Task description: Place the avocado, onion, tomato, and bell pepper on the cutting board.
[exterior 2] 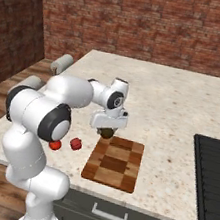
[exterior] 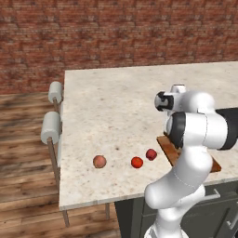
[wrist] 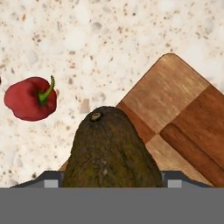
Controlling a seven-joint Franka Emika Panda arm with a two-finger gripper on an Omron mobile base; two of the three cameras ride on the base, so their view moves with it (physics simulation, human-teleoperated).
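The avocado sat clamped between the fingers of the gripper, its stem end pointing away from the hand, and it was carried in the air above the far left corner of the cutting board. In the right base view it showed as a small dark lump under the hand, just over the board's far edge. The jaws stood about half wide, closed on the fruit from both sides.

The cutting board lay flat near the front edge of the counter, its chequered blocks of light and dark brown bare in the pictures (part of it was hidden behind the arm in the left base view).

The bell pepper rested on the counter just left of the board, apart from it, with its green stem showing in the hand view. The tomato lay a little further left and nearer the front edge, close beside the pepper but not touching it. The onion lay further left again, well apart from the tomato and near the counter's left edge.

At the counter's right end, a dark stovetop was set into the surface. Two stools with pale round seats stood along the left edge of the counter, over a wooden floor, and a brick wall ran behind.
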